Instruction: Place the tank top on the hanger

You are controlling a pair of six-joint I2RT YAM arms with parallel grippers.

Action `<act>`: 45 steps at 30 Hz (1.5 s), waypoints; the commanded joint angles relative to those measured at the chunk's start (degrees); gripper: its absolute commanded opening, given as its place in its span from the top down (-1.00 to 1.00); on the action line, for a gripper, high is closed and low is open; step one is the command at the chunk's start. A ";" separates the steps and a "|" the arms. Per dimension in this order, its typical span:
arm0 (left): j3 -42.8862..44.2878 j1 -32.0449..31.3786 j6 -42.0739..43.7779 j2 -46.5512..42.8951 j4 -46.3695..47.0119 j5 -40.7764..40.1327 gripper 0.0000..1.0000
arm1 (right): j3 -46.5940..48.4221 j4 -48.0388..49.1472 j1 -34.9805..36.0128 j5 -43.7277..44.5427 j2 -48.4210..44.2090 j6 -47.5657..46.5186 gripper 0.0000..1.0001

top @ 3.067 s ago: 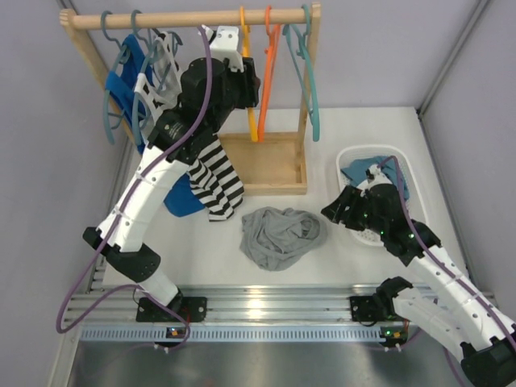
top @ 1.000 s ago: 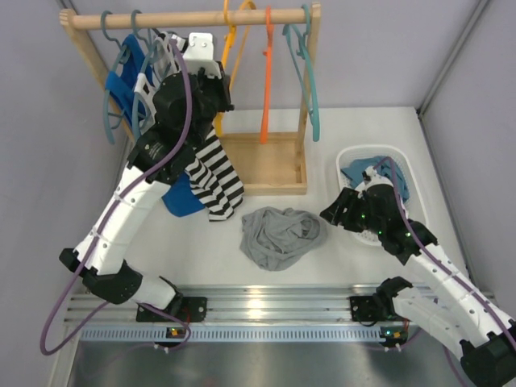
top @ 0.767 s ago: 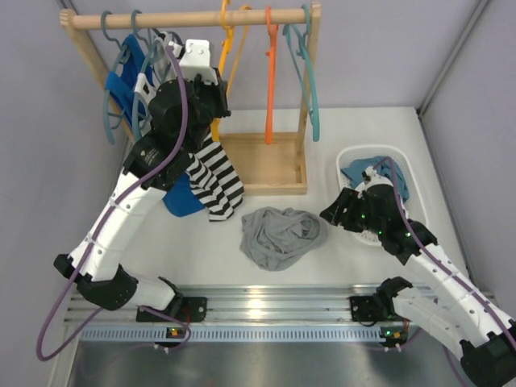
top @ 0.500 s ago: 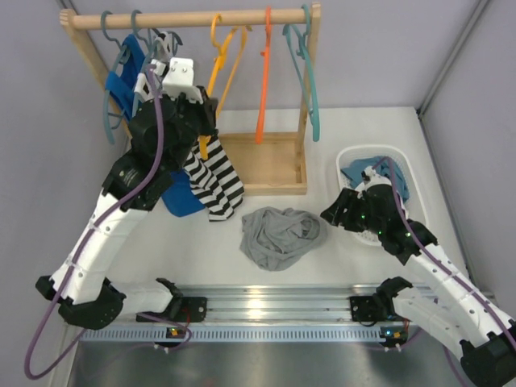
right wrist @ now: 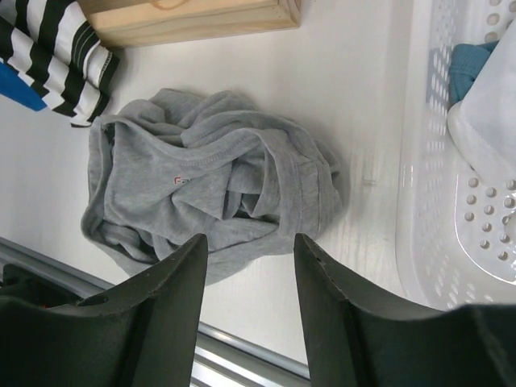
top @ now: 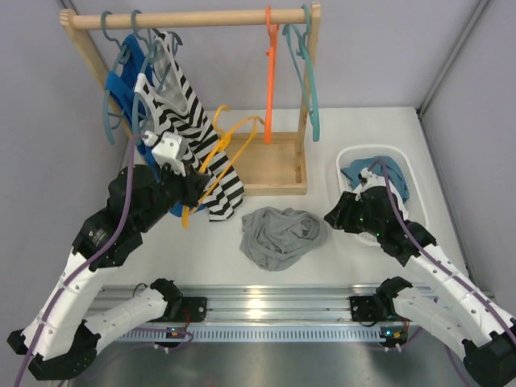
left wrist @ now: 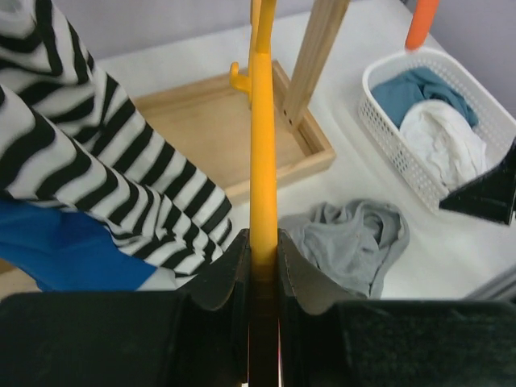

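1. Now the thin yellow-orange plastic hanger [top: 222,149] is off the round wooden rail [top: 185,16], where it hung about three seconds ago beside the red-orange hanger [top: 271,72]. The left arm has swung it down and toward the near side. It hangs tilted in the air, just in front of the black-and-white striped top [top: 189,129].
2. The left gripper [left wrist: 263,250] is clamped narrowly on one thin bar of the hanger. In the wrist view the pads press it from both sides.
3. The right gripper [right wrist: 248,250] stands roughly half open and has nothing in it. It hovers beside the right edge of the plain grey sleeveless tank top [right wrist: 214,193].
4. That tank top lies crumpled on the white table, between the shallow wooden tray [top: 266,165] and the white perforated basket [top: 355,157]. It has not moved.
5. So fetching the hanger looks done, and dressing it has not begun. Next the right gripper probably has to pinch a strap or the neckline. With the fabric so bunched, it could catch several layers at once.
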 commanded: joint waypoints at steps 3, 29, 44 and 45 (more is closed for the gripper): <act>-11.03 0.10 -6.60 -8.74 -3.94 9.03 1.00 | -1.53 2.60 3.65 3.74 1.68 -0.53 0.19; -20.18 0.10 -6.88 -12.89 -8.86 32.33 1.00 | 0.49 7.08 14.37 20.19 17.34 1.23 0.29; -21.41 0.10 -6.61 -10.60 -7.11 33.64 1.00 | 4.18 6.21 16.31 24.41 23.23 2.02 0.33; -21.50 0.10 -6.61 -10.60 -7.02 33.82 1.00 | 4.18 5.95 16.48 24.67 23.40 2.02 0.35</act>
